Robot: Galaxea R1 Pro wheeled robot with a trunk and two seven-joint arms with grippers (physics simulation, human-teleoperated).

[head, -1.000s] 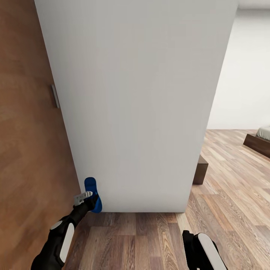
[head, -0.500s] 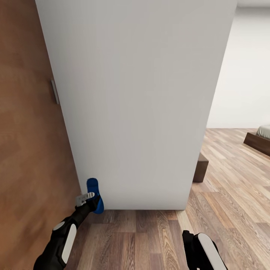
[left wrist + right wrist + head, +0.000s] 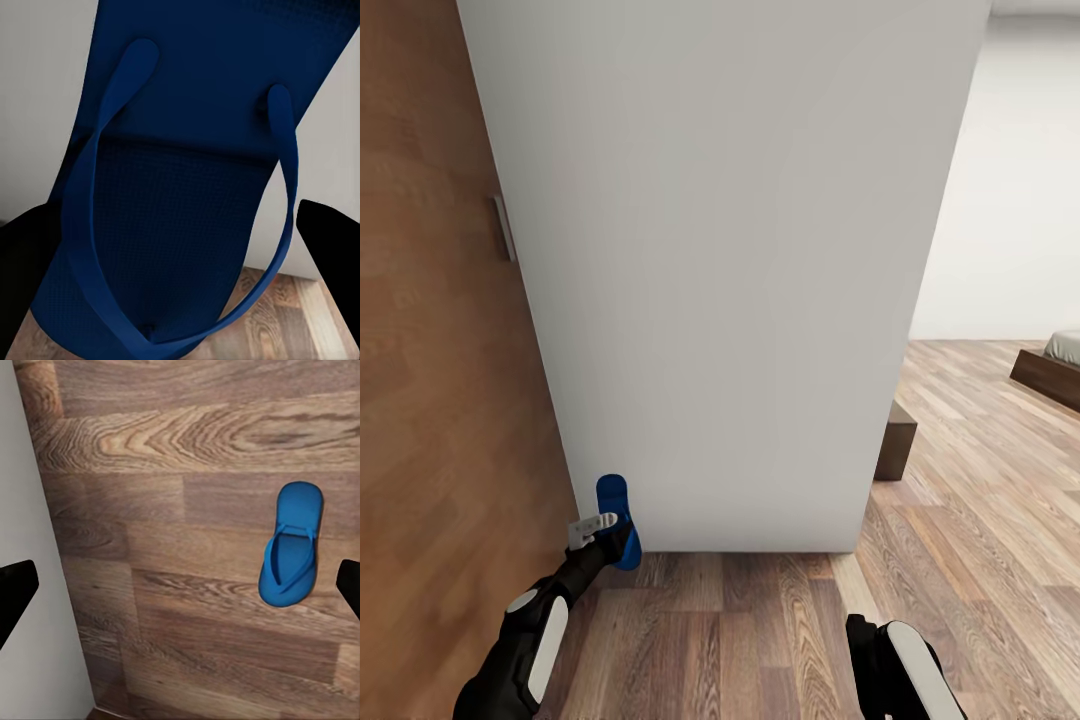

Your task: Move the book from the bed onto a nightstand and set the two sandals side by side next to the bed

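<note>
My left gripper [image 3: 608, 527] is shut on one blue sandal [image 3: 617, 505], held upright low in front of a white wall. In the left wrist view this sandal [image 3: 187, 195], with its blue straps, fills the space between the dark fingers [image 3: 327, 238]. The other blue sandal [image 3: 292, 544] lies flat on the wood-plank floor [image 3: 187, 457] in the right wrist view. My right gripper [image 3: 180, 592] hangs open above that floor, beside the sandal. A corner of the bed [image 3: 1060, 366] shows at the far right. The book and nightstand are out of view.
A broad white wall block [image 3: 720, 270] stands straight ahead, with a brown wooden door [image 3: 430, 400] to its left. A low dark brown cabinet end [image 3: 894, 441] sticks out behind the wall's right edge. Plank floor [image 3: 980, 500] runs on to the right toward the bed.
The whole head view has shifted a little, so the wall's foot sits higher in the picture. The left gripper still holds the sandal in much the same place.
</note>
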